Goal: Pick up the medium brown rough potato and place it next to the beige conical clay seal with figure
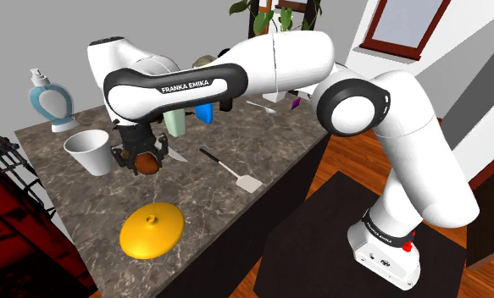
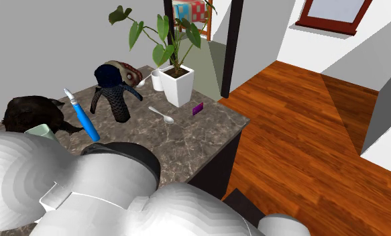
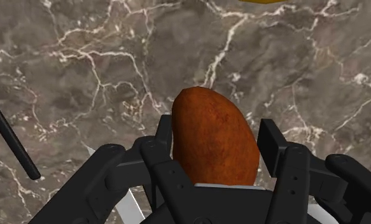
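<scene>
One step of two looked done: the black gripper (image 3: 214, 127) was clamped on the brown potato (image 3: 212, 146), a finger pressed to each flank, over the dark marble counter (image 3: 82, 57). In the shoulder view the potato (image 1: 148, 165) hung in the gripper (image 1: 140, 158) just beside a white cup (image 1: 90, 152). It sat so low that I could not tell whether it was clear of the counter (image 1: 236, 212).

What was left, by my judgement, was the carry and the setting-down next to the clay seal. I could not make out that seal with any certainty among the things crowded behind the white arm (image 1: 262, 63).

Counted in the shoulder view:
- one potato
- one white cup by the gripper
- one yellow domed lid (image 1: 152, 230)
- one spatula (image 1: 234, 171) with a black handle and a white blade

Counted in the second exterior view:
- one potted plant (image 2: 179, 86)
- one dark figurine (image 2: 113, 90)
- one blue-handled tool (image 2: 84, 116)
- one spoon (image 2: 161, 114)
- one small purple block (image 2: 198, 108)
</scene>
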You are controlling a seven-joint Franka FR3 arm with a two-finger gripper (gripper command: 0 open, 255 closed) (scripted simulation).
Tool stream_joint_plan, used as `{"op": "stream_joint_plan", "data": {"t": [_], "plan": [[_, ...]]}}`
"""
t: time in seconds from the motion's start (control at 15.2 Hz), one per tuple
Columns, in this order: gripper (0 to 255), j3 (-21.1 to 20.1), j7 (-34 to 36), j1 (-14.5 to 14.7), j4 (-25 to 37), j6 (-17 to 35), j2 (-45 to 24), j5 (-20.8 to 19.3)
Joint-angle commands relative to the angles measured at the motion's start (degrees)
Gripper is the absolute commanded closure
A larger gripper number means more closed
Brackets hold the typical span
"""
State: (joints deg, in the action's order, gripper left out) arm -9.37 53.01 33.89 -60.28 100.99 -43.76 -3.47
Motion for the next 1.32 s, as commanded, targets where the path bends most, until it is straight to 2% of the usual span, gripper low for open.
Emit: {"op": "stream_joint_plan", "data": {"t": [0.0,0.4,0.92,0.99,1.25], "plan": [[255,0.0,0.0,0.0,-1.2,1.5,-0.3,0.0],[255,0.1,0.0,-0.2,-4.8,6.1,-1.3,-0.2],[255,0.1,0.0,-0.2,-4.8,6.1,-1.3,-0.2],[0,0.1,0.0,-0.2,-4.8,6.1,-1.3,-0.2],[0,0.1,0.0,-0.2,-4.8,6.1,-1.3,-0.2]]}}
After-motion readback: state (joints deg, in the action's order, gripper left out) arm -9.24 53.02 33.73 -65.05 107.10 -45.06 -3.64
